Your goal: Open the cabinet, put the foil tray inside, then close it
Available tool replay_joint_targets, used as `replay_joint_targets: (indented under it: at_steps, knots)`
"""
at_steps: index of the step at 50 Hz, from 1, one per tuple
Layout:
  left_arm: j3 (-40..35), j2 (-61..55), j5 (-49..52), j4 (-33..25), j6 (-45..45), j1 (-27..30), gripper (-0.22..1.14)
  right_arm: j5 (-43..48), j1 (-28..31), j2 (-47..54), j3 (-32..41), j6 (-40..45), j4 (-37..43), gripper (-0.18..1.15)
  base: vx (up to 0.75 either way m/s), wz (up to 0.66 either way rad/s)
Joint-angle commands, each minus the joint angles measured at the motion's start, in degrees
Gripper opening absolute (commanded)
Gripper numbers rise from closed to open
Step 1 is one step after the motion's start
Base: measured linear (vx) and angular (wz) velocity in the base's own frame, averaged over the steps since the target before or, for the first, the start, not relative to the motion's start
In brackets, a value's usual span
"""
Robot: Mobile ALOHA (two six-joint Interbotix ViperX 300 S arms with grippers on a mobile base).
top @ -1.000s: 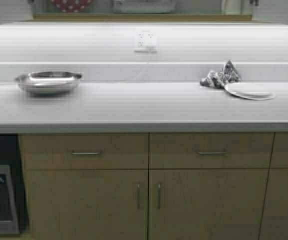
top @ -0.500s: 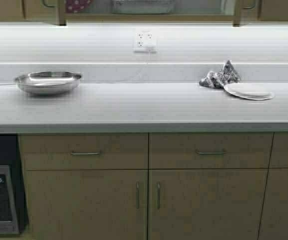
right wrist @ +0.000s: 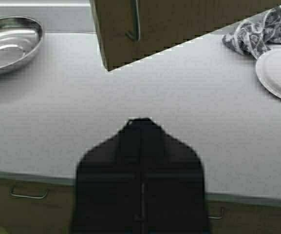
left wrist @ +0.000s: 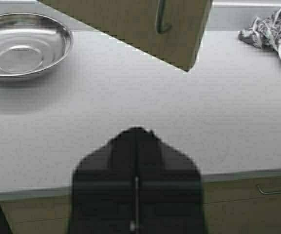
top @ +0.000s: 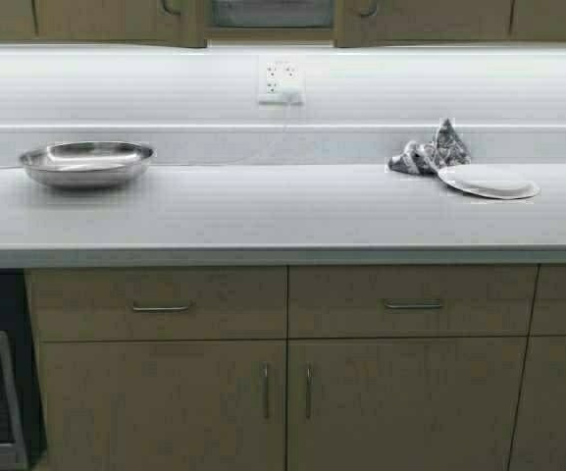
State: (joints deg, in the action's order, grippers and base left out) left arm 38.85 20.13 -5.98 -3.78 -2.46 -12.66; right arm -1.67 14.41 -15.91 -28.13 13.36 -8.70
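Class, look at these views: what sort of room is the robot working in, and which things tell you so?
Most likely a kitchen: a long pale countertop over drawers and base cabinets, a steel bowl, a white plate, and overhead cabinet doors.

From my high view, the counter (top: 283, 211) carries the steel bowl (top: 86, 162) far to its left end and the plate (top: 488, 181) to its right, the crumpled cloth (top: 430, 150) touching the plate's back-left edge. Above the counter hangs the cabinet (top: 116, 20); between its doors, what may be the foil tray (top: 271, 13) sits inside.
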Motion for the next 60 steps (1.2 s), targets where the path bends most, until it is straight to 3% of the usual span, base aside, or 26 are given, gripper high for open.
replay_joint_targets:
  at_steps: [1,14,29,37,42,53,60]
  knots:
    - [1.6,4.3,-0.5,0.2,0.1,-0.4,0.05,0.8,0.6,-3.6,-0.5,1.6,0.4,0.07,0.12,-0.02]
    - [3.0,5.9,-0.8,0.3,0.2,-0.4,0.05,0.8,0.9,-2.0,2.7,2.0,0.2,0.07,0.12,0.00]
    - [2.8,5.4,-2.7,0.4,0.1,-0.4,0.05,2.3,0.9,9.1,15.4,1.8,-0.1,0.07,0.10,0.01]
    - [3.3,5.4,-3.0,0.4,-0.1,-0.4,0.05,-2.5,0.9,10.7,20.1,1.8,-0.1,0.07,0.13,0.06]
    - [4.0,6.2,-3.0,0.4,-0.3,-0.4,0.05,-3.3,0.9,8.2,17.4,1.8,-0.3,0.07,0.16,0.03]
    - [4.7,9.3,-2.3,0.4,-1.0,-0.4,0.05,-3.2,1.0,-3.0,1.5,2.0,0.0,0.07,0.19,0.02]
    - [3.0,8.7,-1.9,0.4,-0.7,-0.4,0.05,-2.8,1.6,-5.3,-3.8,2.0,0.0,0.07,0.21,-0.01]
